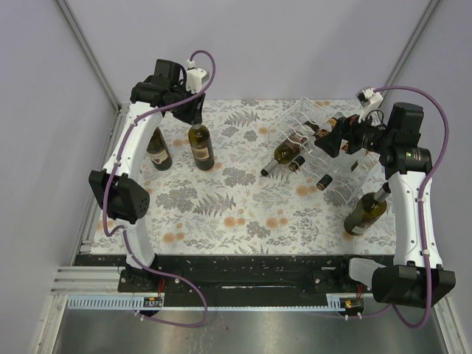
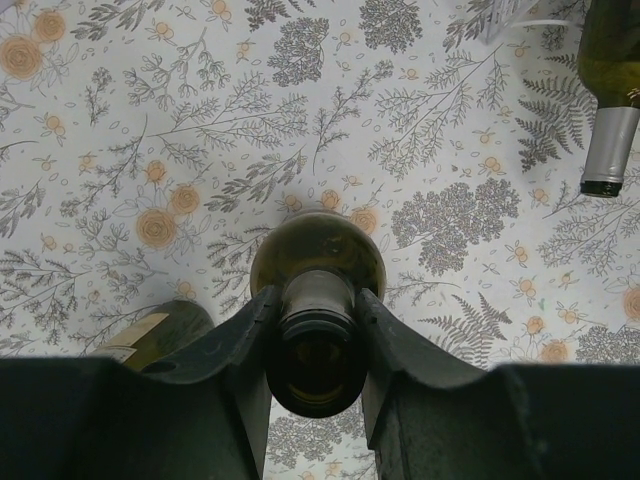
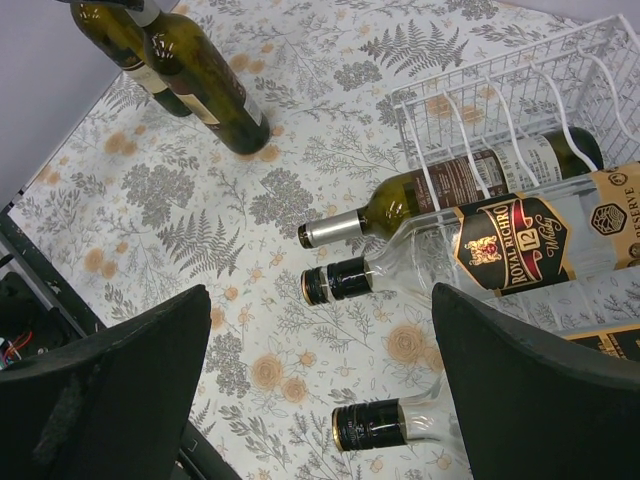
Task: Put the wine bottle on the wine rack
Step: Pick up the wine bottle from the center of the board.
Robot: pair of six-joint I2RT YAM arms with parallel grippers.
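Note:
A dark green wine bottle [image 1: 201, 147] stands upright on the floral table at the back left. My left gripper [image 1: 193, 114] sits over it. In the left wrist view my left gripper [image 2: 316, 300] is shut on the neck of this bottle [image 2: 300, 240], with both fingers touching it. The clear wire wine rack [image 1: 310, 122] stands at the back right and holds a lying green wine bottle [image 3: 450, 185] and a clear whisky bottle [image 3: 510, 240]. My right gripper [image 1: 324, 140] hovers at the rack's front, and in its wrist view it [image 3: 320, 310] is open and empty.
A second upright wine bottle [image 1: 158, 151] stands just left of the gripped one and shows in the left wrist view [image 2: 165, 325]. Another wine bottle [image 1: 365, 212] stands at the right near my right arm. A second clear bottle [image 3: 375, 425] lies in the rack's lower row.

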